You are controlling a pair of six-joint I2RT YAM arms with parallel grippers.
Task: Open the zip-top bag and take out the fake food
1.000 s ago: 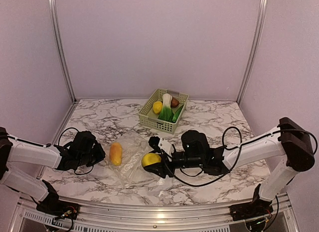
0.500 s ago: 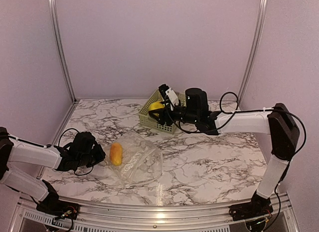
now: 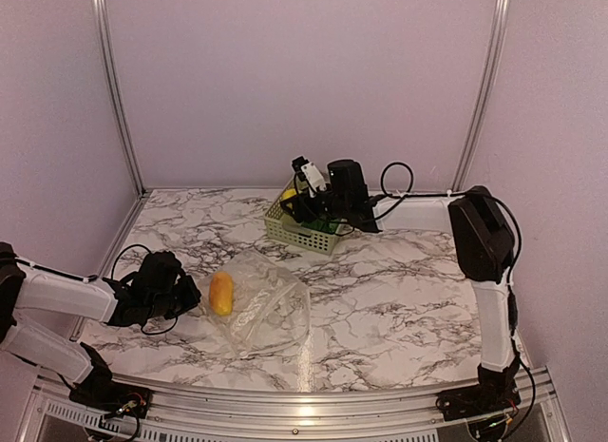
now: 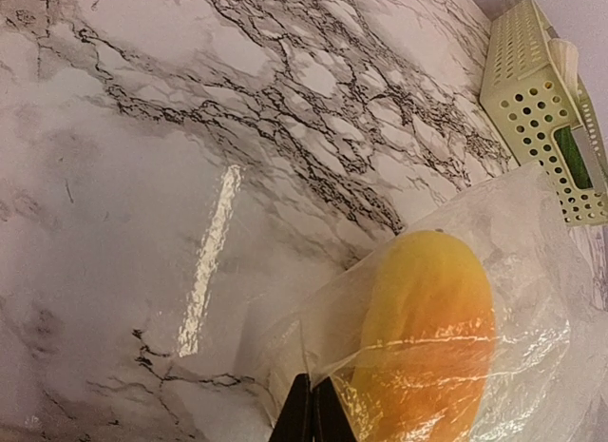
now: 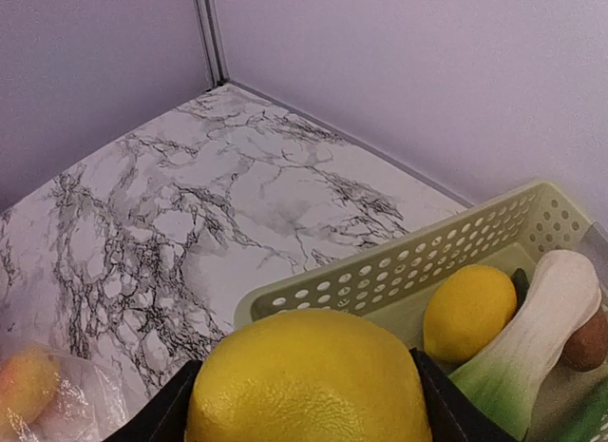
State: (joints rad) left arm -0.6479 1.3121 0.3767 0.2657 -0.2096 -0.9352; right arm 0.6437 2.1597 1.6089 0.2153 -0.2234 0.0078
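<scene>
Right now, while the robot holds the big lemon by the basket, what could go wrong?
The big lemon in the right gripper looks close to the near rim of the basket, so dropped here it might hit the rim and roll away. It could also bounce off the smaller lemon already in there. The left gripper pinches only an edge of the zip-top bag with the mango inside; the thin plastic could slip free.

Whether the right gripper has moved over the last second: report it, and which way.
Yes. The right gripper, clamped on a lemon, went from beside the zip-top bag toward the far wall and now hangs over the basket's rim.
</scene>
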